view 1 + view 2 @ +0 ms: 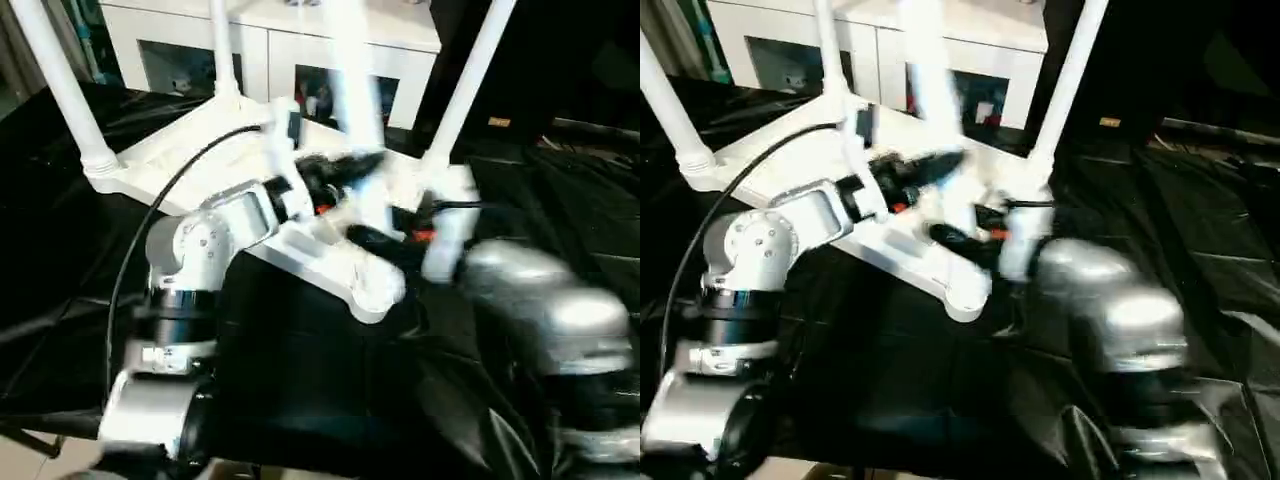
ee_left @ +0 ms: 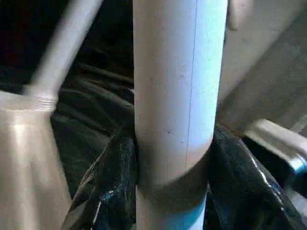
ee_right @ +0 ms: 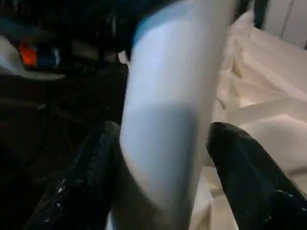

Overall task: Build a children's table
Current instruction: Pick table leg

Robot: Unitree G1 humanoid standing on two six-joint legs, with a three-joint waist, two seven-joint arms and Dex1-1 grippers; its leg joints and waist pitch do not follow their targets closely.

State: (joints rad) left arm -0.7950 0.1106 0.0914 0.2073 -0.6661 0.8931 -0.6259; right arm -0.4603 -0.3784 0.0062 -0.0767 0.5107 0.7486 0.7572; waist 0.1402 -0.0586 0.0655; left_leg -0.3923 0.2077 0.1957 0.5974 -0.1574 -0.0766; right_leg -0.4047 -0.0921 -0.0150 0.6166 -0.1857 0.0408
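Observation:
The children's table (image 1: 190,155) lies upside down on the black-covered work table, ribbed underside up. Three white legs stand in its corner sockets: one at the left (image 1: 62,85), one at the back (image 1: 220,50) and one at the right (image 1: 468,75). A further white leg (image 1: 357,100) stands upright over the middle of the table near the front corner socket (image 1: 375,290). My left gripper (image 2: 172,158) is shut on this leg, both black fingers (image 2: 112,182) pressed against it. My right gripper (image 3: 165,158) straddles the same leg lower down, with a gap beside one finger (image 3: 244,177).
A white cabinet with glass doors (image 1: 270,45) stands behind the work table. A black cable (image 1: 150,215) loops over my left forearm. Wrinkled black cover (image 1: 300,380) spreads in front of the table and to the right (image 1: 1200,240).

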